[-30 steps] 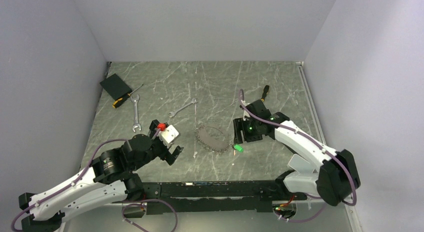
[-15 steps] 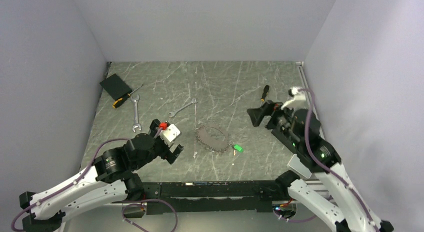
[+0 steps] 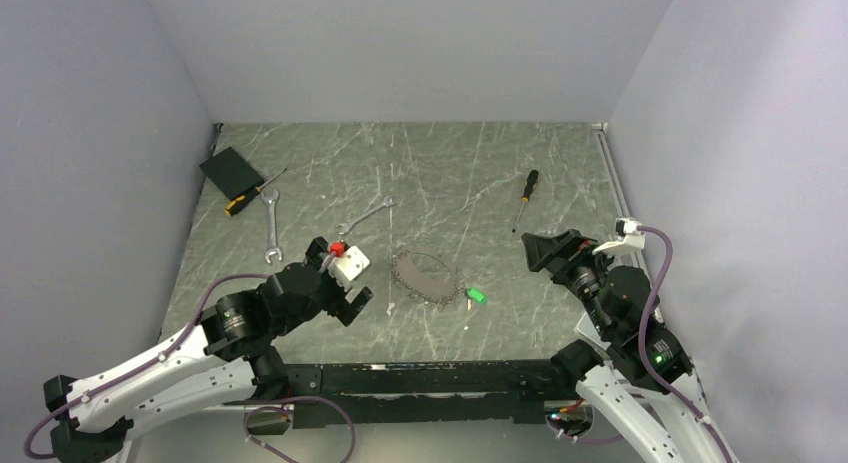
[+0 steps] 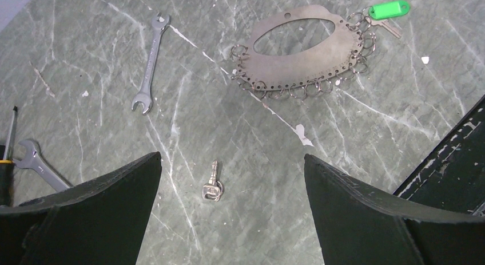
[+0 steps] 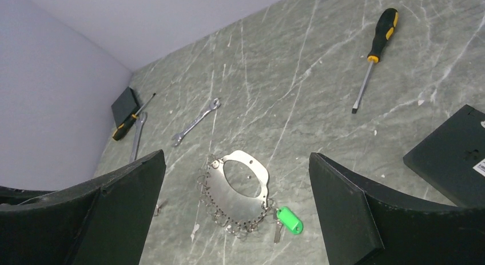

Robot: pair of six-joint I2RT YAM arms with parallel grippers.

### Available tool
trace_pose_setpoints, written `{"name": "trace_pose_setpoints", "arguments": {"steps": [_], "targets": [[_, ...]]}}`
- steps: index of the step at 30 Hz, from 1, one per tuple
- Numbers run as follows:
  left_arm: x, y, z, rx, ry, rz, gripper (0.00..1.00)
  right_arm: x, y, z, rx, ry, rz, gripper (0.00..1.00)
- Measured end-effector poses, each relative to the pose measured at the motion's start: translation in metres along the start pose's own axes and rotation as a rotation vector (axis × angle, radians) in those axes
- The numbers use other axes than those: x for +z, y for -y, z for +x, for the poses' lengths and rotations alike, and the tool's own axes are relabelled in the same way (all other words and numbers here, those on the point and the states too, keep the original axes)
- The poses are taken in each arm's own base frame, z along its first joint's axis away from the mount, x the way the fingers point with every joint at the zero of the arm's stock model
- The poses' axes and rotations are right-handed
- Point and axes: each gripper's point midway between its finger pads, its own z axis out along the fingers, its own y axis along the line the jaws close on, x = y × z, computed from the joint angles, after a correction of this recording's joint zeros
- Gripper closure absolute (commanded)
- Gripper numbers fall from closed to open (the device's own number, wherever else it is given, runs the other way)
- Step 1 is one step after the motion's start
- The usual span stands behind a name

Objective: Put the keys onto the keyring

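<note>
One of the two keys perhaps dealt with, judging only from how things are lying. Seeing the green key resting at one end of the keyring, touching the small split rings there. Not managing to tell whether it is actually threaded onto a ring or merely lying against them.

Reading the keyring as a flat grey metal plate with an oval hole and little rings hanging along its rim. Finding it lying flat on the table, roughly between the two arms.

Finding the silvery key lying alone on the table, well apart from the keyring and on the left arm's side. Hovering over it with the left gripper: fingers spread wide, gripping nothing, with the key showing in the gap between them.

Gripping nothing with the right gripper either: fingers wide apart, raised off the table and standing well to the right of the keyring. Passing over the wrench and the screwdriver as no part of the job.

Judging the larger share of the work as remaining: lowering onto the silvery key, pinching it off the flat surface, carrying it across and working it onto a ring. Also expecting to be checking that the green key is truly hooked on.
</note>
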Motion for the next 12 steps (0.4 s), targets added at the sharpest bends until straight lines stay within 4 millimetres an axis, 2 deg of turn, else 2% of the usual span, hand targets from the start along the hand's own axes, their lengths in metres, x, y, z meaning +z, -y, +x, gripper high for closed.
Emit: {"name": "trace_pose_setpoints", "arguments": {"steps": [6,12], "targets": [[0.004,-0.001,0.002,0.004,-0.015,-0.014,0.01,-0.008,0.006,0.002,0.012,0.008,0.003,0.00],[0.006,-0.008,-0.011,0.004,0.033,-0.051,0.01,-0.014,0.005,0.010,-0.025,-0.002,-0.046,0.00]]}}
